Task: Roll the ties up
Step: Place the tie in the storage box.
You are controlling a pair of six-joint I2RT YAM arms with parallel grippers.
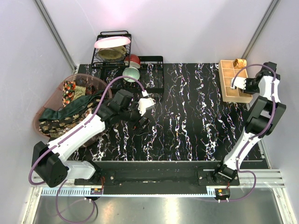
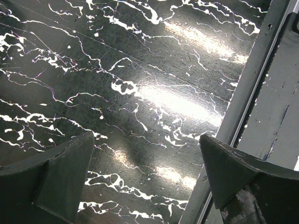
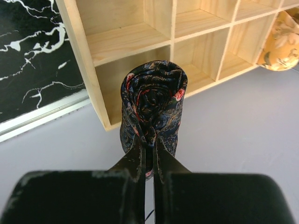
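Note:
My right gripper (image 3: 148,142) is shut on a rolled dark tie (image 3: 154,95) with red and blue paisley, pinching the roll's inner folds. It hangs over the right edge of the wooden gridded tray (image 3: 126,42), by the grey wall. A gold rolled tie (image 3: 282,42) lies at the tray's far corner (image 1: 240,62). Several unrolled ties (image 1: 65,114), dark green and brown-gold, are heaped in the pink basket (image 1: 46,100) at the left. My left gripper (image 2: 147,158) stands open over the black marble table (image 2: 117,70), with nothing between its fingers (image 2: 60,177).
A black dish rack (image 1: 112,51) with plates and bowls stands at the back left. The tray (image 1: 229,95) sits at the table's far right, where my right gripper (image 1: 237,85) is. My left gripper (image 1: 144,114) hovers left of centre. A metal rail (image 2: 247,93) borders the table.

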